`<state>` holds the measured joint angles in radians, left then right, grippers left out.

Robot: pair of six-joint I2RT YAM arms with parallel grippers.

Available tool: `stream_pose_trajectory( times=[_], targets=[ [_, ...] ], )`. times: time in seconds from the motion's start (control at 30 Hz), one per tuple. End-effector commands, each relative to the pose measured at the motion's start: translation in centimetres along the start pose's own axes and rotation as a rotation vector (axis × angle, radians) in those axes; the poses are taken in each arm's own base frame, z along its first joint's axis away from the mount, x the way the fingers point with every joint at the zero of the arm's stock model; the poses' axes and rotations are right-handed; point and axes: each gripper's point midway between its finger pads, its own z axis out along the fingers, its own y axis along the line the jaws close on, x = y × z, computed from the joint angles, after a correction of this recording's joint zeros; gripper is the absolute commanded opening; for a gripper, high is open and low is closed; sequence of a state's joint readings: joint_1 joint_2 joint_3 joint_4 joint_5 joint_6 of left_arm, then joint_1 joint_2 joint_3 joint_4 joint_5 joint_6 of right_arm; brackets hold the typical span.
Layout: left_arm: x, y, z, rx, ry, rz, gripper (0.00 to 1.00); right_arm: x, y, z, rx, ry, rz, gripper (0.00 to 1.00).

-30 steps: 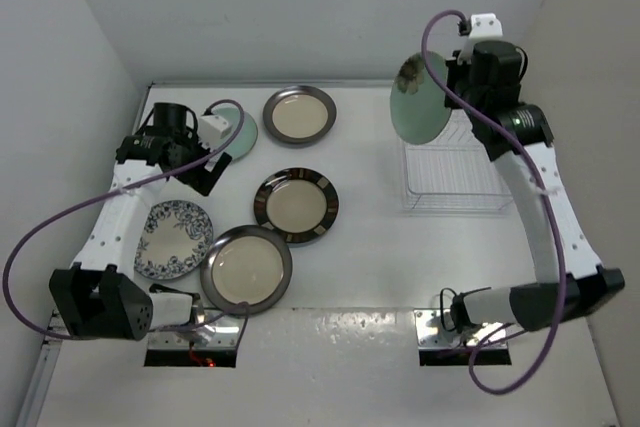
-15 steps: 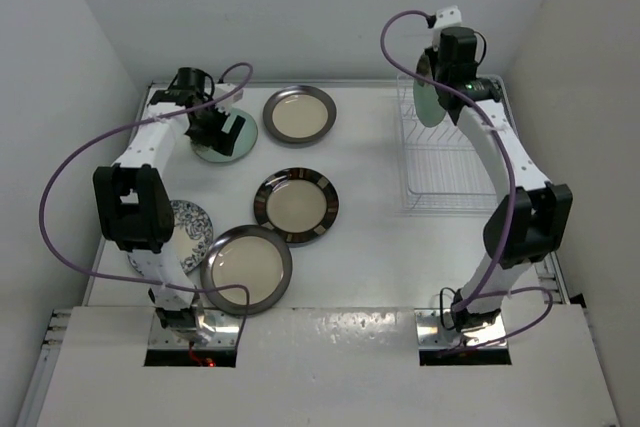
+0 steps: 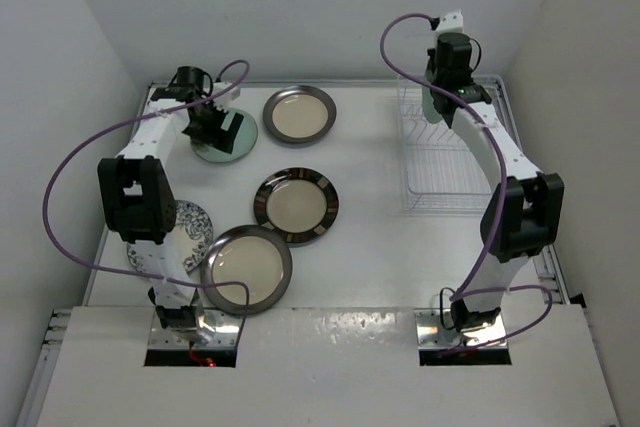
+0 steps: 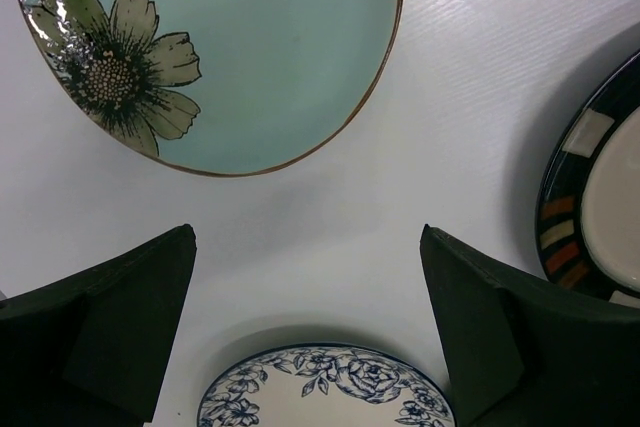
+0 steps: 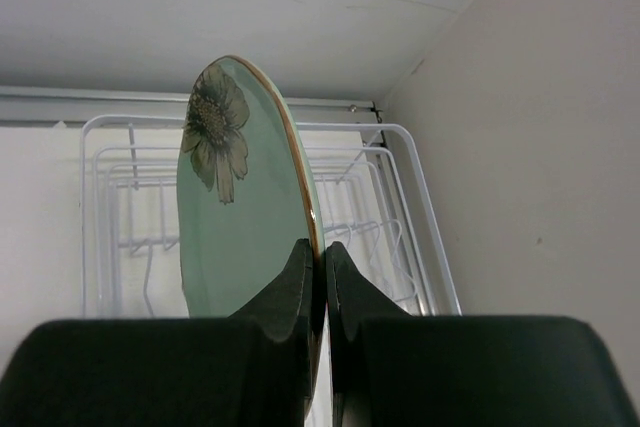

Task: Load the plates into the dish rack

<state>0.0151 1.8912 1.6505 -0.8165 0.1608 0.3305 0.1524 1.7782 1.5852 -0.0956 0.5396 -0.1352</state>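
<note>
Your right gripper has its fingers pinched tight on the rim of a mint-green flower plate. The plate stands on edge with the flower at the end away from the fingers, over the far end of the dish rack by the right wall. The fingers hide the plate's lower edge, so you cannot tell whether it touches the tines. From above, that plate shows as a thin sliver at the rack's back end. Your left gripper has its fingers spread wide with nothing between them. It hangs over bare table between the second mint-green plate, lying flat ahead of it, and the blue floral plate at the bottom of the wrist view. The overhead view puts this gripper at the near edge of that flat plate in the far left corner. The far grey-rimmed plate lies just beside it to the right. The brown-patterned plate lies mid-table. The near grey-rimmed plate sits edge to edge with it and with the floral plate, which the left arm partly covers.
</note>
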Motion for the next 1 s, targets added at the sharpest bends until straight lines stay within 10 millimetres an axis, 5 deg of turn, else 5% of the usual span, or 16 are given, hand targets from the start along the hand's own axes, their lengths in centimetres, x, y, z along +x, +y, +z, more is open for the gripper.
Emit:
stream_pose_trajectory(
  times=[0.0, 0.4, 0.63, 0.73, 0.83, 0.97],
  targets=[
    [-0.8, 1.3, -0.1, -0.017, -0.03, -0.029, 0.99, -4.2, -1.6, -0.4, 0.067, -0.148, 0.177, 0.0],
    [-0.8, 1.8, 0.9, -0.016, -0.017, -0.061, 0.99, -0.2, 1.8, 1.5, -0.013, -0.105, 0.179, 0.0],
    [-1.8, 6.2, 1.4, -0.057, -0.066, -0.291, 0.99, 1.8, 4.0, 3.8, -0.026, -0.07, 0.161, 0.0],
    [-0.4, 7.8, 3.1, -0.039, -0.046, -0.416, 0.99, 2.4, 4.9, 4.3, -0.048, -0.062, 0.149, 0.0],
    [0.2, 9.0, 4.2, -0.056, -0.04, -0.468, 0.99, 2.8, 5.7, 4.1, -0.058, -0.07, 0.127, 0.09],
    [0.7, 10.0, 5.3, -0.065, -0.039, -0.529, 0.99, 2.4, 6.3, 3.3, -0.067, -0.085, 0.101, 0.38]
  ],
)
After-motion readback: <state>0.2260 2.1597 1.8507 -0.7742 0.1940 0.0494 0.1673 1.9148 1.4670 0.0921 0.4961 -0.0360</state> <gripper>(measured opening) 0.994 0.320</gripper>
